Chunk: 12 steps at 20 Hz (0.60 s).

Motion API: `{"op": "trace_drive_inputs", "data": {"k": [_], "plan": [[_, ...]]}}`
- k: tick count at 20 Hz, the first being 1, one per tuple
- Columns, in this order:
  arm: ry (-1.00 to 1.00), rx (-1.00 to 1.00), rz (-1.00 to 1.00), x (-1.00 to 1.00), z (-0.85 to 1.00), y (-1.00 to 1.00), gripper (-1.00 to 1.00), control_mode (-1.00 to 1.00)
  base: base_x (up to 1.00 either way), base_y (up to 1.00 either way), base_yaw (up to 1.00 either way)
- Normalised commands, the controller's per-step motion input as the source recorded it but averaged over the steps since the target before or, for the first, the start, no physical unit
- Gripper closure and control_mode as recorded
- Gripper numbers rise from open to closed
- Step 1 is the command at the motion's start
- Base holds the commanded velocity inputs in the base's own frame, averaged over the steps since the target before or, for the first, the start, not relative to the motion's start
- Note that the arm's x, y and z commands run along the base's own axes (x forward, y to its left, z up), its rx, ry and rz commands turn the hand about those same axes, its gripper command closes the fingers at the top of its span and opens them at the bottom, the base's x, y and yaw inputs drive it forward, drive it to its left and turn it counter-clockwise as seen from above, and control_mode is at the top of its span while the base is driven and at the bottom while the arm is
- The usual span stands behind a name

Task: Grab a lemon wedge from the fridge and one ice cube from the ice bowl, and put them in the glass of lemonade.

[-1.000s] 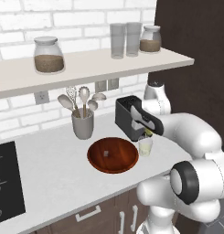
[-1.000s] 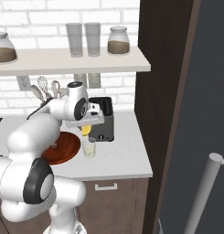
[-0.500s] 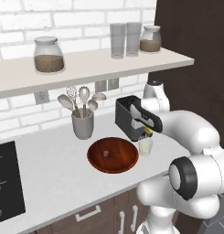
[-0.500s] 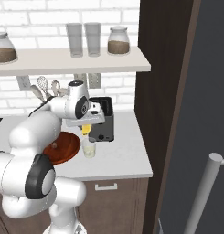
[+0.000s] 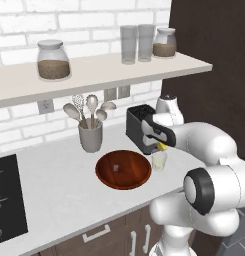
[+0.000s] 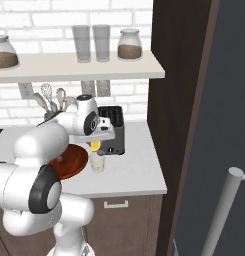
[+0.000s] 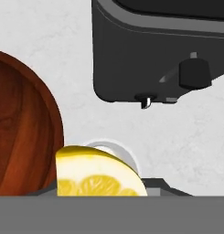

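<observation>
My gripper (image 5: 161, 145) hangs just above the glass of lemonade (image 5: 159, 161), shut on the yellow lemon wedge (image 5: 163, 147). In the hand view the lemon wedge (image 7: 99, 176) covers most of the glass's rim (image 7: 117, 148) directly beneath it. From the right, the lemon wedge (image 6: 95, 146) sits a short way over the glass of lemonade (image 6: 97, 164). The wooden ice bowl (image 5: 123, 170) lies just left of the glass, with a small pale ice cube (image 5: 115, 167) inside it. The fridge's grey door (image 6: 231, 110) with its silver handle (image 6: 221, 212) stands at the right.
A black toaster (image 5: 139, 128) stands close behind the glass and the gripper. A grey cup of utensils (image 5: 90, 136) sits behind the bowl. A shelf (image 5: 104, 72) with jars and two tall glasses runs overhead. A stovetop (image 5: 5, 200) is at the far left.
</observation>
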Motion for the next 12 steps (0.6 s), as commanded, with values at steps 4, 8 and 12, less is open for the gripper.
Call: {"op": "trace_drive_inputs", "data": {"k": [4, 8, 12], "plan": [[0.00, 0.00, 0.00, 0.11, -0.02, 0.00, 1.00, -1.00, 0.00, 0.00, 0.00], [0.00, 0.00, 0.00, 0.08, 0.00, 0.00, 1.00, -1.00, 0.00, 0.00, 0.00], [0.00, 0.00, 0.00, 0.00, 0.00, 0.00, 1.00, -1.00, 0.00, 0.00, 0.00]]}}
